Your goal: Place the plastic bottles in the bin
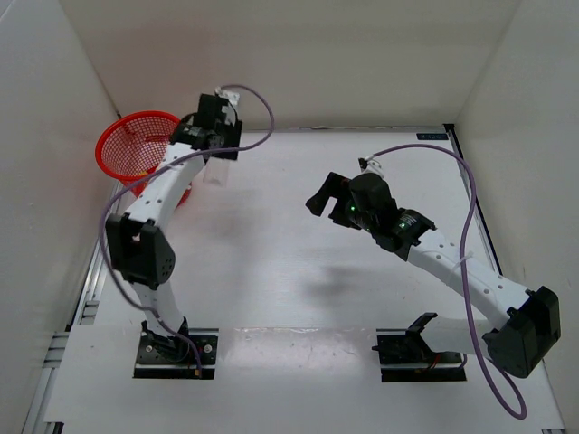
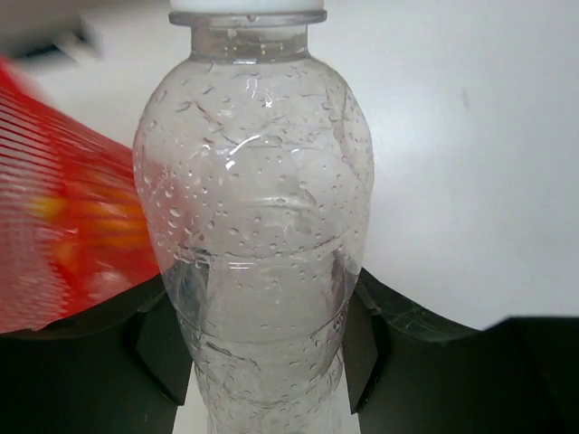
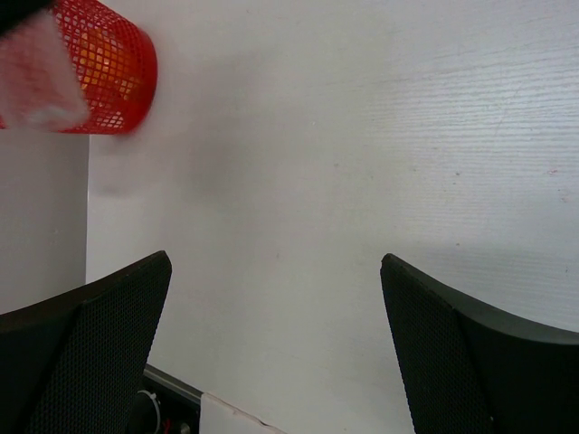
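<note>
Clear bottle sits clamped in left gripper beside bin; release is advised only once centred above the rim; right gripper stands wide, empty.

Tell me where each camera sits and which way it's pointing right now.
Top external: above and behind the robot, looking down at the table; left arm and right arm show.
Left wrist: on the left arm, looking along the left gripper, shut on the clear bottle.
Right wrist: on the right arm, looking down past the open right gripper at the table.
Shared: the red basket appears in all three.
</note>
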You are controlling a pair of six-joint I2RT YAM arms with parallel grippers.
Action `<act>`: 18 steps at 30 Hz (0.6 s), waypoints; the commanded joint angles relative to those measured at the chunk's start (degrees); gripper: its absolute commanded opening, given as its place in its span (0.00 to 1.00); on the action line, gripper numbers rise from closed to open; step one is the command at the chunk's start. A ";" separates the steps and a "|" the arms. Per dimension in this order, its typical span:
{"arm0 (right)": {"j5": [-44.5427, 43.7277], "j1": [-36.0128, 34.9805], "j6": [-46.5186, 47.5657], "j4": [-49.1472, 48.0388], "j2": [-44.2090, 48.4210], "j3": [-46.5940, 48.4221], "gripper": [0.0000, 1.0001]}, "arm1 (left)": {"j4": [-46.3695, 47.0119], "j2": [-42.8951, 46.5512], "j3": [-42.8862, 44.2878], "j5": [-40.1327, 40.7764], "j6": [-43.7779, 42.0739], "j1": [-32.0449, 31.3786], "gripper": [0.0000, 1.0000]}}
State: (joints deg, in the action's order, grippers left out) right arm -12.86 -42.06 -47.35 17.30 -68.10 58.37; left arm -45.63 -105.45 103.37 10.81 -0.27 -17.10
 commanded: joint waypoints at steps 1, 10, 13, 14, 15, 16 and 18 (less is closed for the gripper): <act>0.29 0.14 1.12 -0.07 -0.02 2.45 1.00 | 10.81 8.51 3.93 16.42 -9.30 2.41 0.14; 0.29 0.14 1.12 -0.07 1.21 0.87 1.00 | 11.35 -1.06 14.74 15.57 -9.39 19.72 0.19; 0.29 0.14 1.12 -0.07 2.26 0.35 1.00 | 11.35 -3.44 15.80 12.40 -10.79 21.49 0.27; 0.29 0.14 1.12 -0.07 2.27 0.34 1.00 | 11.35 -4.14 15.81 12.39 -11.32 21.50 0.29; -0.23 0.14 1.12 -0.07 2.96 0.34 1.00 | 11.35 -4.85 15.81 12.39 -12.20 21.50 0.35; -0.23 0.14 1.12 -0.07 2.97 -0.18 1.00 | 11.35 -4.85 15.81 13.00 -12.21 21.50 0.48; -1.28 0.14 1.12 -0.07 4.10 -0.88 1.00 | 11.35 -4.85 14.94 13.53 -12.21 21.50 0.59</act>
State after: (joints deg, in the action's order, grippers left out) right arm -12.62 -42.06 -47.33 17.65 -66.61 58.22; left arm -34.41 -114.08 117.67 24.84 -11.22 5.06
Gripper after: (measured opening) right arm 0.996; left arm 0.665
